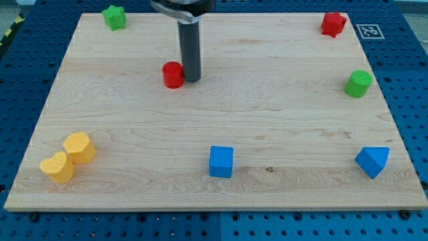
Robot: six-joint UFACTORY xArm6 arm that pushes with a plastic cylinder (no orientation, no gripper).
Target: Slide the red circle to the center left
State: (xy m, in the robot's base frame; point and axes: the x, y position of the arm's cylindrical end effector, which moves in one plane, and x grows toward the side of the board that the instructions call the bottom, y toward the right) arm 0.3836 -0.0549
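Nearest the view's bottom, on the pale wooden bench [134,187], sit 2 yellow blocks at the left: a yellow heart [57,167] and, touching it on its upper right, a yellow rounded block [79,147]. Along the same near band, a blue cube [221,161] stands just right of the middle, and a blue wedge-shaped block [372,161] lies near the right edge, well apart from the cube. Farther up on the right side, a green cylinder [358,83] stands close to the bench's right edge. At about that depth but left of the middle is the red circle [173,75], a short red cylinder sitting in the upper-middle part of the board, not at the center left. My tip [192,79] is down on the wood just beside the red circle, on its right side, touching it or very nearly so; the dark rod rises straight up from there to the view's top edge. There are no fingers on this arm, only the rod, so nothing is held. Farthest away, a green star-like block [115,17] sits near the top-left corner and a red star-like block [332,24] near the top-right corner, each well apart from everything else.
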